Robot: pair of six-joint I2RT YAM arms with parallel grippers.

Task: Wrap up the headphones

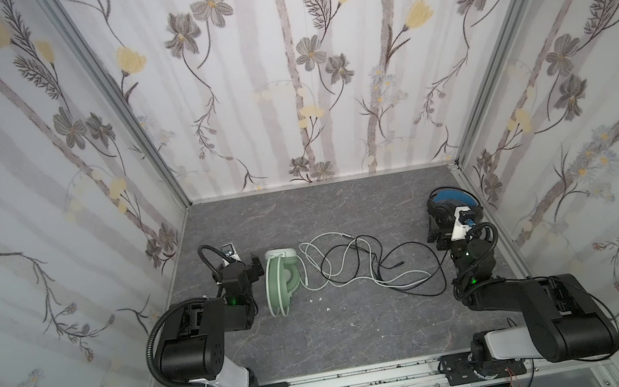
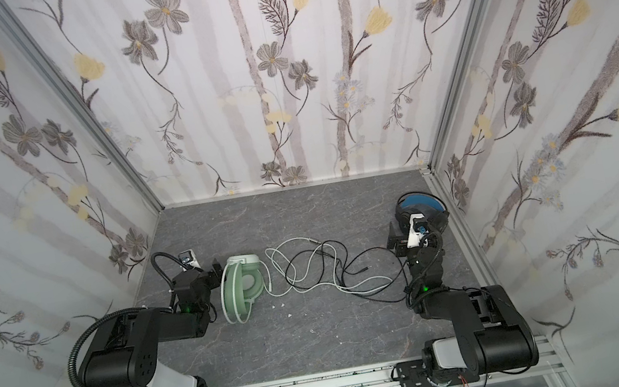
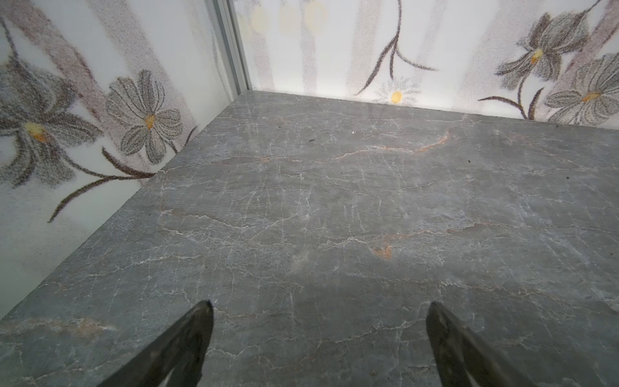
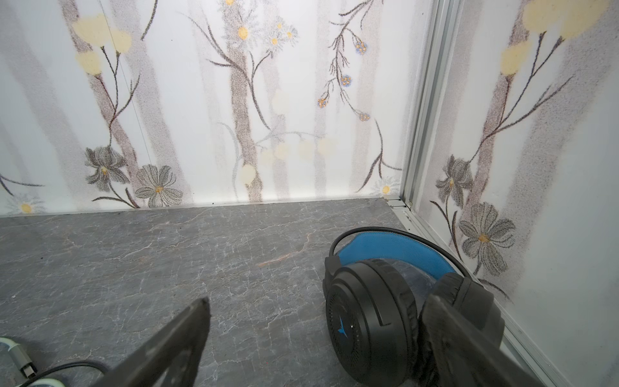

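Observation:
The pale mint-green headphones [image 1: 286, 280] [image 2: 240, 287] stand on edge left of centre on the grey floor. Their whitish cable [image 1: 396, 284] loops loose to the right, tangled with the black cable [image 1: 412, 244]. The black headphones [image 1: 452, 201] [image 2: 423, 204], with a blue inner headband, sit at the right wall. My left gripper [image 1: 255, 267] [image 3: 320, 304] hangs open just left of the mint set, over bare floor. My right gripper [image 1: 438, 234] [image 4: 318, 303] is open; the black earcup [image 4: 365, 321] with the blue mark lies between its fingers, close to one finger.
Floral walls close in the floor on three sides; the right wall [image 4: 536, 234] stands right behind the black headset. A few small white bits [image 1: 318, 299] lie on the floor. A metal rail [image 1: 350, 381] carrying both arm bases runs along the front edge.

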